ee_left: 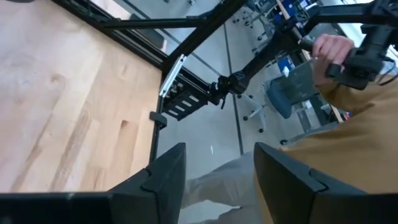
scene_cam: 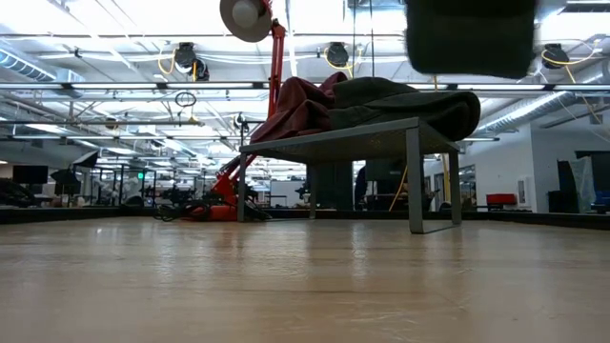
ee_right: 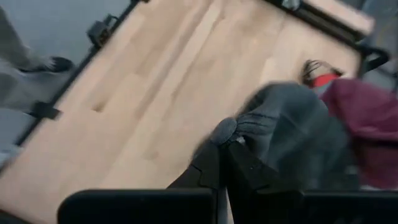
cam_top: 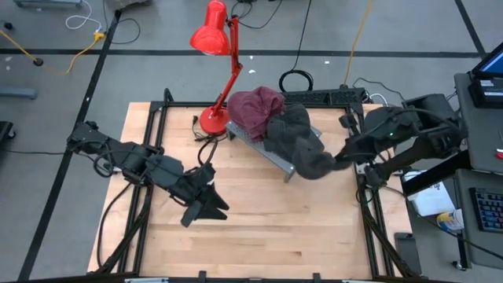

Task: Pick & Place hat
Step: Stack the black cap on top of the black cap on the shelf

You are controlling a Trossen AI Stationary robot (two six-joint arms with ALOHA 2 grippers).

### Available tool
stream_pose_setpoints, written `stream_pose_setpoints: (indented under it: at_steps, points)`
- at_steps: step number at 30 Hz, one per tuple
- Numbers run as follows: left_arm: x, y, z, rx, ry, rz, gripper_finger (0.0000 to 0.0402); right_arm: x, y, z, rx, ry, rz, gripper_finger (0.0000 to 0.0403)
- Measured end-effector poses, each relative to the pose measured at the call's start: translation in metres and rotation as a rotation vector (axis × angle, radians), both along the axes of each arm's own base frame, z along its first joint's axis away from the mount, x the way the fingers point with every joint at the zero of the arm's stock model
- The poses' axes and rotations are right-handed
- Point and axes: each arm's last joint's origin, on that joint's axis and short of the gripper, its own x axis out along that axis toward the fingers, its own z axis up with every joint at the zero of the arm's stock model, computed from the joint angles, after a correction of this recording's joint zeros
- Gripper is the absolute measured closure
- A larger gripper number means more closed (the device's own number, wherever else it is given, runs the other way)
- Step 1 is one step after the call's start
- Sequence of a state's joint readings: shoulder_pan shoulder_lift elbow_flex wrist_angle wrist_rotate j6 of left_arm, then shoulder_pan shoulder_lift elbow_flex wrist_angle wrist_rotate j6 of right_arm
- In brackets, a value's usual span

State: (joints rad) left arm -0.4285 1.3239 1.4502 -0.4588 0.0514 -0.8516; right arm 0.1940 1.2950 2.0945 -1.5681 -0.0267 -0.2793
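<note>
While the high view lays out the whole wooden surface (cam_top: 259,228), only it shows both arms at once: the left hand (cam_top: 206,206) high over bare wood toward the surface's left-centre, and the right hand (cam_top: 336,159) reaching in from the right to the edge of the grey hat (cam_top: 302,145). That hat lies draped over a small metal shelf (cam_top: 267,151), overlapping a maroon hat (cam_top: 255,106) just beside it, with a red desk lamp (cam_top: 216,47) standing behind them at the far edge.

From table height, the low view shows what the overhead cannot: the shelf stands on thin legs, raised above the wood, with both hats heaped on top and the grey one hanging over its right end.

The right wrist view gives the closest look at the grip: the right hand's dark fingers (ee_right: 214,165) are pressed together on a fold of the grey hat's fabric.

The left wrist view looks past the surface's edge to a person in a tan top, one hand (ee_left: 329,50) on a control handle. The left hand's fingers (ee_left: 165,177) stand apart with nothing between them.
</note>
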Motion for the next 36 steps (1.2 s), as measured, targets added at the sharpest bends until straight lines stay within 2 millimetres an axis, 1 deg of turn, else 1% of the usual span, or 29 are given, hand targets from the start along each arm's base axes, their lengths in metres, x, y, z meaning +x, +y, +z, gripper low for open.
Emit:
stream_pose_setpoints:
  at_steps: [4,8,12,15,23,31,36]
  points:
    - [0.002,0.004,0.0,0.0,0.001,0.013,0.0213,-0.003,-0.002,0.005,-0.111,-0.047,0.041,0.0401]
    - [0.003,0.006,0.0,0.004,-0.001,0.021,0.0204,-0.003,-0.006,0.006,-0.281,-0.068,0.074,0.0401]
    - [0.003,0.008,0.0,0.005,-0.001,0.028,0.0194,0.002,-0.01,0.006,-0.457,-0.059,0.027,0.0401]
    - [0.004,0.008,0.0,0.008,-0.002,0.028,0.019,0.006,-0.013,0.006,-0.537,-0.063,0.023,0.04]
    - [0.004,0.008,0.0,0.01,-0.001,0.026,0.019,0.007,-0.018,0.007,-0.811,-0.014,0.13,0.04]
    - [0.004,0.008,0.0,0.01,-0.001,0.026,0.019,0.009,-0.034,0.008,-0.909,0.031,0.147,0.0399]
    - [0.003,0.008,0.0,0.009,0.0,0.025,0.019,0.009,-0.042,0.007,-0.846,0.025,0.196,0.0399]
